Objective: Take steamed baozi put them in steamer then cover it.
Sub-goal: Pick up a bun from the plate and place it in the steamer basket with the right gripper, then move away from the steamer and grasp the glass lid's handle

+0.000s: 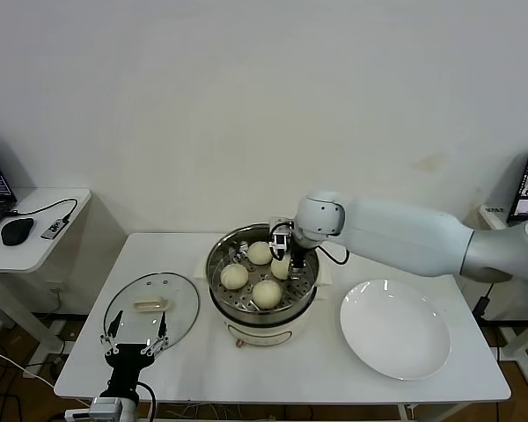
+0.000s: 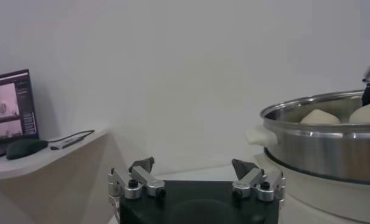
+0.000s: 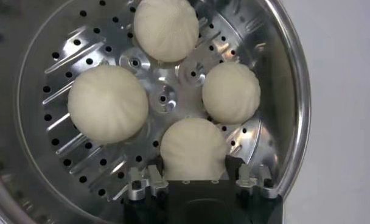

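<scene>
Head view: right arm stretched from the right edge across the counter, elbow bent, wrist turned straight down. Right hand lowered inside the steamer, fingers either side of the bun on the right of the perforated tray, and whether they touch it cannot be told from here. Four steamed baozi sitting inside the steamer, at the middle of the counter. Cover lying flat on the counter to the left of the steamer, apart from it, handle up. White plate bare, to the right of the steamer. Left arm low at the near edge, left hand pointing forward toward the cover, fingers spread, holding nothing. Side desk at far left carrying a mouse.

Left wrist view: left hand level and low, both fingers set wide apart with nothing between them. Steamer wall close on one side, tops of two buns showing over the rim.

Right wrist view: looking straight down into the steamer. Right hand spread, its fingers standing beside the nearest bun with a slight gap at each flank, not pinching it. Other three buns resting on the tray beyond, apart from the hand.
</scene>
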Robot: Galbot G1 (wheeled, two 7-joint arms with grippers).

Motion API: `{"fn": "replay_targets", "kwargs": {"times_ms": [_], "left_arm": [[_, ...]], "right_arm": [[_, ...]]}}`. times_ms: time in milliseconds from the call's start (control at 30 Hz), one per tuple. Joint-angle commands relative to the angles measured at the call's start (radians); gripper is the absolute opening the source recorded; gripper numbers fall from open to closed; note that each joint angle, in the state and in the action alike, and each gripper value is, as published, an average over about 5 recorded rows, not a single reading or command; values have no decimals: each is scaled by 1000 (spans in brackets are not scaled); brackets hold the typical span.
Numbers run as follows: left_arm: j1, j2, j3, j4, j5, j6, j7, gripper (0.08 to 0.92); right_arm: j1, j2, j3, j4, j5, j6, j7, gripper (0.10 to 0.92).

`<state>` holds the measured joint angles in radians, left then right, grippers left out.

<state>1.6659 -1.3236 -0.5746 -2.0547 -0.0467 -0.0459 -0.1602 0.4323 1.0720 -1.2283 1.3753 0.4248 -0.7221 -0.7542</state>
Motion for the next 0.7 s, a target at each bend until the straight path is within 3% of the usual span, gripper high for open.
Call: {"fn": "replay_targets", "kwargs": {"times_ms": [33,167,300,533,700], "left_arm": [[-4,2,1,3,0,2,0,823],[-5,5,1,4,-1,2,0,823],[-4,7,-1,7,-6,2,0,823],[-6,9,-2,16,-19,1,-3,823],[-11,3,3,22,-17,1,-6,823]], "right_arm": [[44,-117,74,125,8,-4,-20,814],[32,-215,146,241,44,-2,26,822],[-54,-337,230,355,135,60,216,823],[-584,-531,643,478,140,359,574,823],[-1016,-508,1005,472,22,593,658,823]]}}
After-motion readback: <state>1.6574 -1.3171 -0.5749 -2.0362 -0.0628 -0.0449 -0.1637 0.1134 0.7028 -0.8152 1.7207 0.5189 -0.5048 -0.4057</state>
